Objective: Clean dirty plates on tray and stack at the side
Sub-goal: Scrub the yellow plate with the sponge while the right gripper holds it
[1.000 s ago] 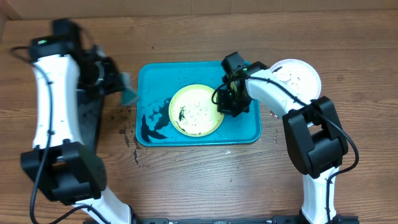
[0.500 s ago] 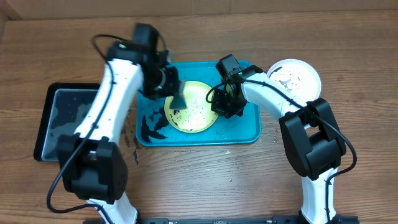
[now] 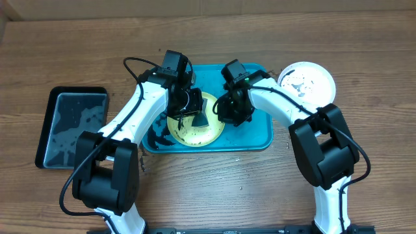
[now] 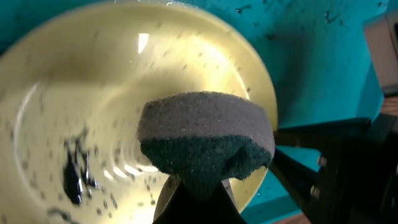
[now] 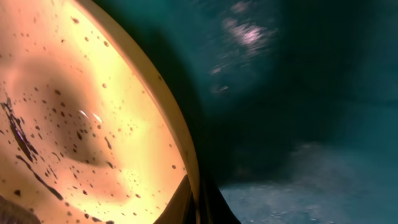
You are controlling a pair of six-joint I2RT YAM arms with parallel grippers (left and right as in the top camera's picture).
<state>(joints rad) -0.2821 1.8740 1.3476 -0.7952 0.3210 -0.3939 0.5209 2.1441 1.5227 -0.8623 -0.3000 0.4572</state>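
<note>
A yellow-green-rimmed plate with dark specks lies on the turquoise tray. My left gripper is shut on a dark grey-green sponge and holds it just over the plate's middle. In the left wrist view the sponge hangs from the gripper above the plate, with a dark smear at lower left. My right gripper is shut on the plate's right rim. In the right wrist view its fingers pinch the rim of the plate over the tray. A white speckled plate sits on the table beside the tray.
A black rectangular tray holding water lies at the far left. Dark smears mark the turquoise tray's left end. Dark crumbs are scattered on the wooden table by its left corner.
My left arm has swung right from the black tray, carrying the sponge over the yellow-green plate. My right gripper, still on the rim, has shifted the plate slightly left.
</note>
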